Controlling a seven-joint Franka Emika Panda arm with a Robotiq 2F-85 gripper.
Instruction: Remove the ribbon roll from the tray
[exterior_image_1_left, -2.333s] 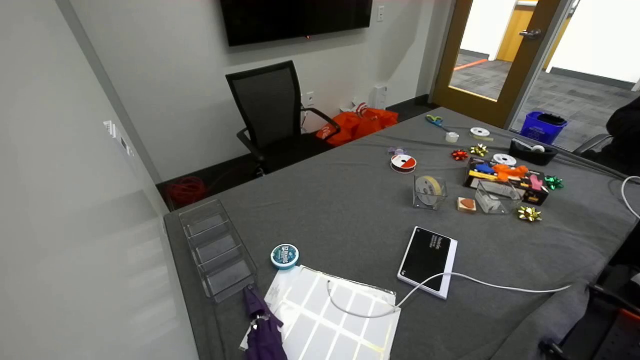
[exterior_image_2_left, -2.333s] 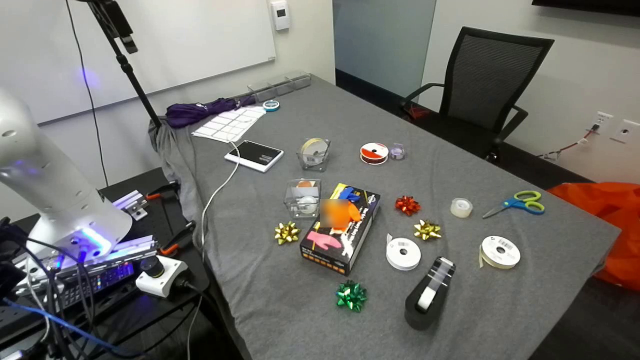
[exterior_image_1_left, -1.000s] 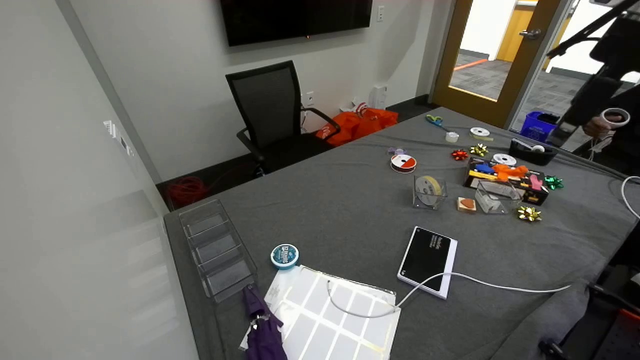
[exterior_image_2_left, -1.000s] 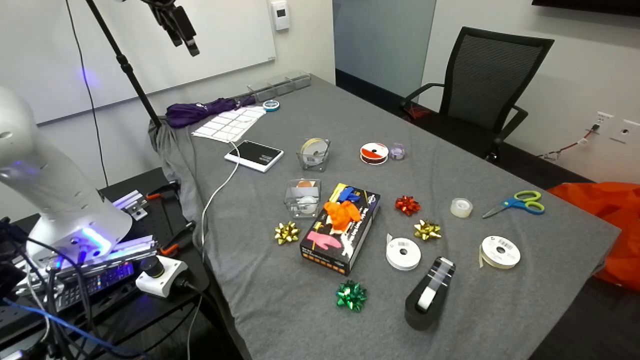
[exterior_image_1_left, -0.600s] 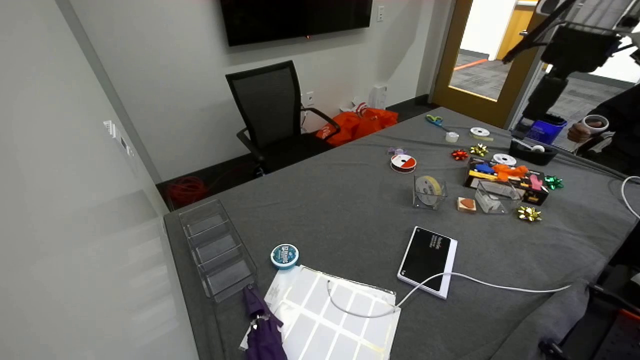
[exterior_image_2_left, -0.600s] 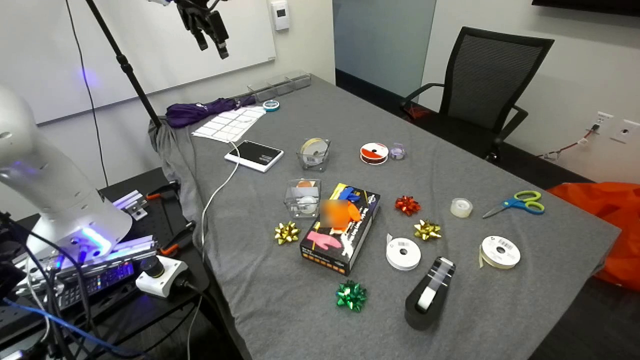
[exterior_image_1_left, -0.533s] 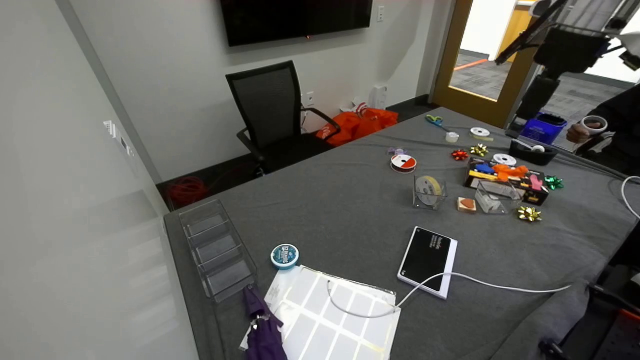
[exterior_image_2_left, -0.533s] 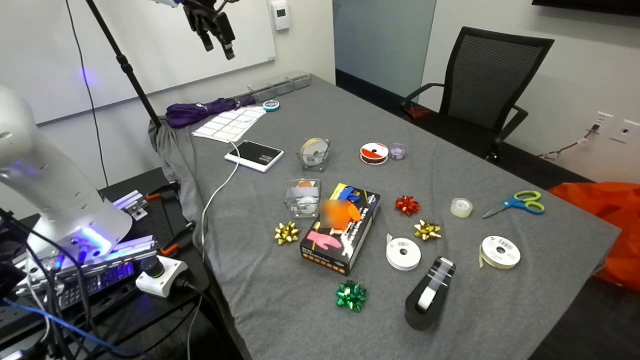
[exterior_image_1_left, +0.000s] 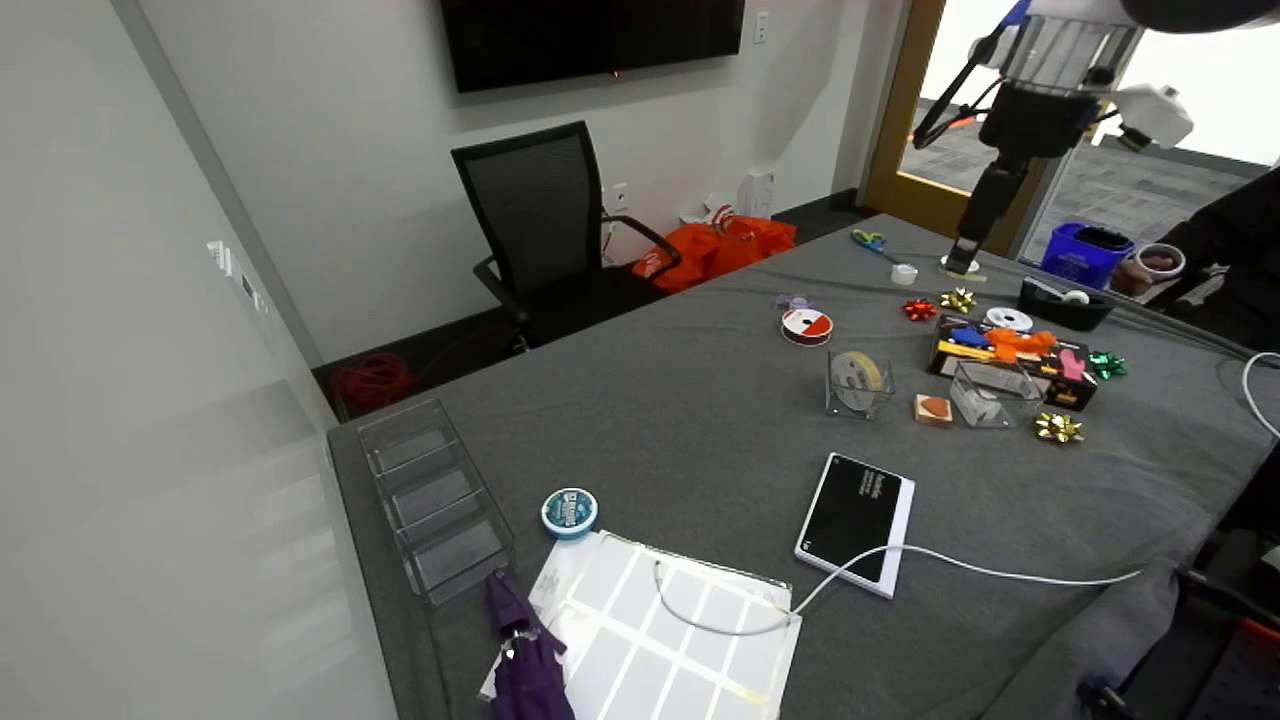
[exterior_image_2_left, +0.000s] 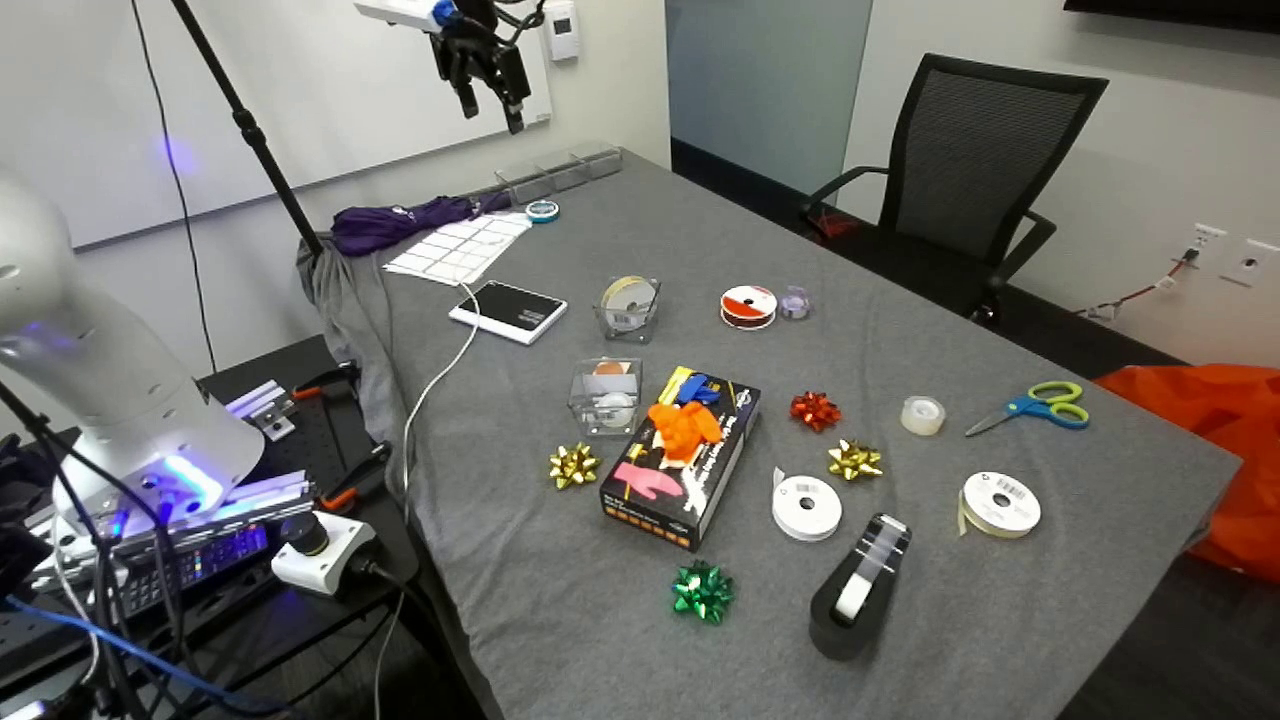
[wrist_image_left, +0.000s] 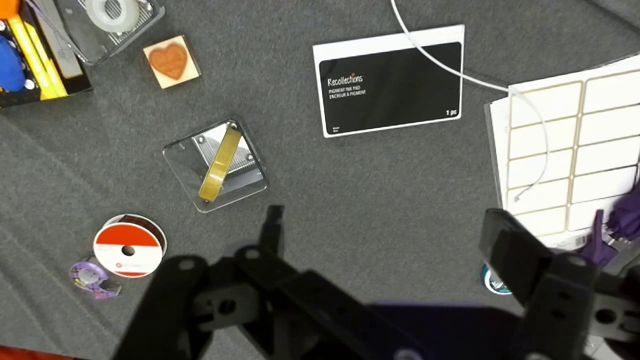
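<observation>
The ribbon roll is a whitish flat disc with a yellow ribbon edge, standing on its edge inside the small clear tray. The roll shows in both exterior views (exterior_image_1_left: 853, 382) (exterior_image_2_left: 627, 300), and from above as a gold strip in the wrist view (wrist_image_left: 219, 164). The clear tray (exterior_image_1_left: 876, 408) (exterior_image_2_left: 645, 333) stands on the grey cloth; its rim also shows in the wrist view (wrist_image_left: 181, 183). My gripper (exterior_image_2_left: 492, 118) is open and empty, high above the table. In the wrist view the fingertips (wrist_image_left: 383, 210) are wide apart, with the tray ahead of the left finger.
A black ink pad (wrist_image_left: 390, 87) with a white cable, a heart stamp (wrist_image_left: 172, 61) and a second clear tray (exterior_image_2_left: 605, 400) stand nearby. A red-and-white ribbon roll (wrist_image_left: 129, 249) and glove box (exterior_image_2_left: 682, 455) also lie around. A purple umbrella (exterior_image_2_left: 400, 222) lies near the wall.
My arm has come into view and moved out over the table: leftward in an exterior view, rightward and slightly lower in an exterior view. The roll and tray have not moved.
</observation>
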